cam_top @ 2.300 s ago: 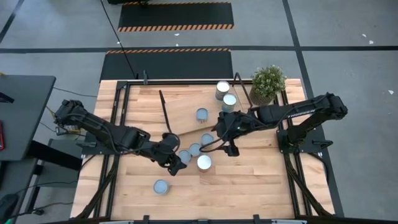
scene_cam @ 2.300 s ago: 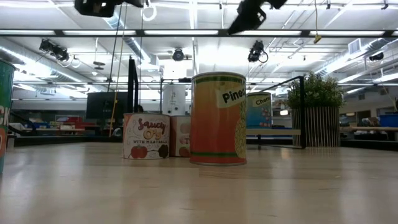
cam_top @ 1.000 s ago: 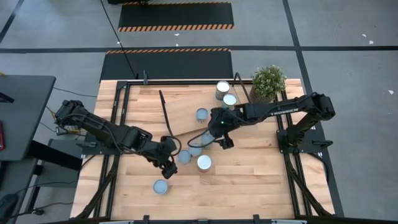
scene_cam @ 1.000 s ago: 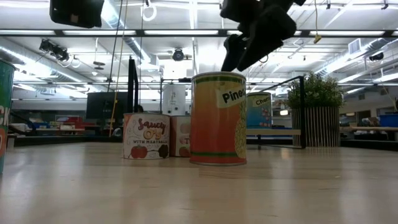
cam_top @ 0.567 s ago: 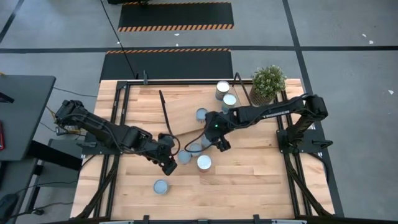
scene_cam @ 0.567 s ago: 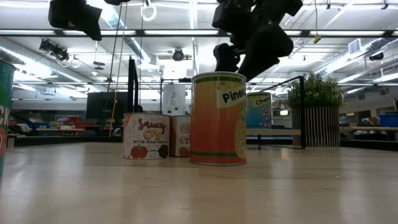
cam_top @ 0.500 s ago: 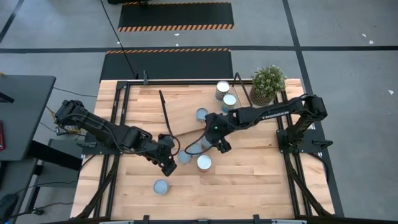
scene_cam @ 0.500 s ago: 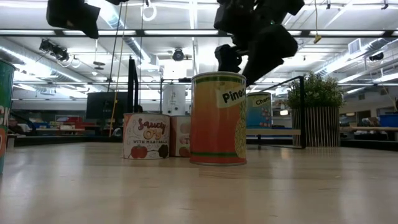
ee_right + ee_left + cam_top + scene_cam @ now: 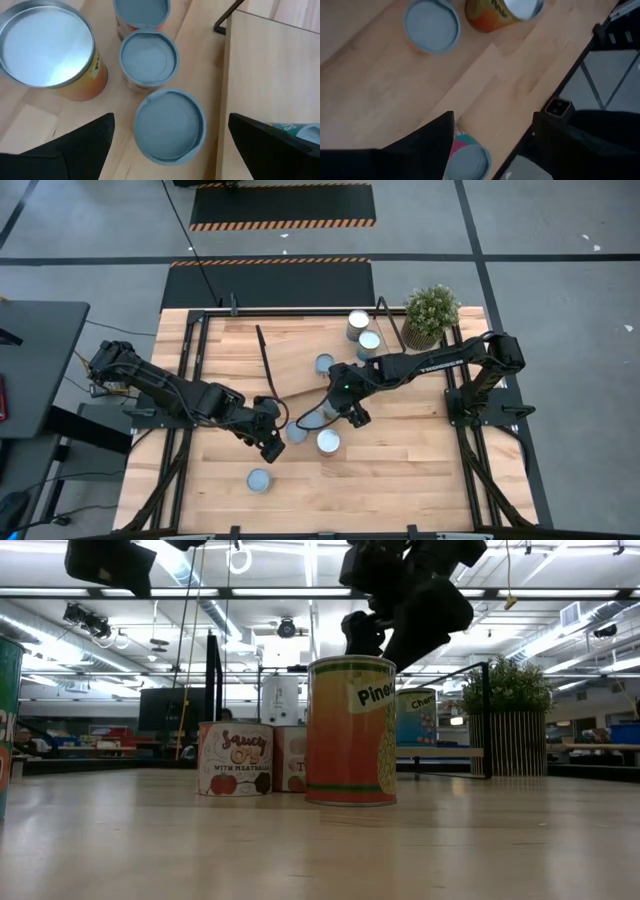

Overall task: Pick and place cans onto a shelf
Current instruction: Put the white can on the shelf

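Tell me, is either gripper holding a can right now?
No. The right gripper hangs open above a blue-topped can; the left gripper is open over the table, empty.

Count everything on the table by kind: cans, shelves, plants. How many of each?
Cans: 8. All show in the high view, and three of the pale-blue tops also in the right wrist view
Shelf: 1
Potted plant: 1
Total: 10

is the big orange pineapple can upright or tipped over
Upright. The pineapple can stands on its flat base on the table in the low view, sides vertical, label reading level.
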Robot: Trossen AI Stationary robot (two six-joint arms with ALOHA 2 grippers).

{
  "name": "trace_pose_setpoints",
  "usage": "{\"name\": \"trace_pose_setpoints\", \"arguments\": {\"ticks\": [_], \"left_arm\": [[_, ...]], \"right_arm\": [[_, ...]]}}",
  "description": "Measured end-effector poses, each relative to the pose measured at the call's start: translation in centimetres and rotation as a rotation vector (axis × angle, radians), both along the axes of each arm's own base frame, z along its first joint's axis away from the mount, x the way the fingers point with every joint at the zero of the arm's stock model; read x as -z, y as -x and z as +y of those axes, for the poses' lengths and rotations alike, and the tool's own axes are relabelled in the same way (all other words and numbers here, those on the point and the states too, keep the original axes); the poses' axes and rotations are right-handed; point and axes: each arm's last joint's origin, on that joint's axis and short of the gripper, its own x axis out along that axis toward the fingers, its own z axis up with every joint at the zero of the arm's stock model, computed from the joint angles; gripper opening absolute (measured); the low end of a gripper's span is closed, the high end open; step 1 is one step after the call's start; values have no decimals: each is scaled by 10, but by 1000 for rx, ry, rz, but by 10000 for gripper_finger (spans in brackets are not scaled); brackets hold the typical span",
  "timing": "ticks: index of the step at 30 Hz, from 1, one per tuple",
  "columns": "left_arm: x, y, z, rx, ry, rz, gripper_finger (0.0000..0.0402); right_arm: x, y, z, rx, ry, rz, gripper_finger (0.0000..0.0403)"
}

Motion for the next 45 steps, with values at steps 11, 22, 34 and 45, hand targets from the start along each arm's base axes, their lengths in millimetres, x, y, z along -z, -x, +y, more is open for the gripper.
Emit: {"name": "trace_pose_setpoints", "arguments": {"ticks": [11,22,34,45], "left_arm": [[2,2,1,61,-27,24,311],[1,-9,36,83,29,31,274],[-9,7,87,475,76,-47,193],[-25,66,122,511,-151,-61,142]], "right_arm": [[-13,5,0,48,-27,3,400],[-54,7,-9,60,-63,-117,400],[-81,2,-52,280,-107,-230,400],[-59,-1,-57,271,-96,-128,400]]}}
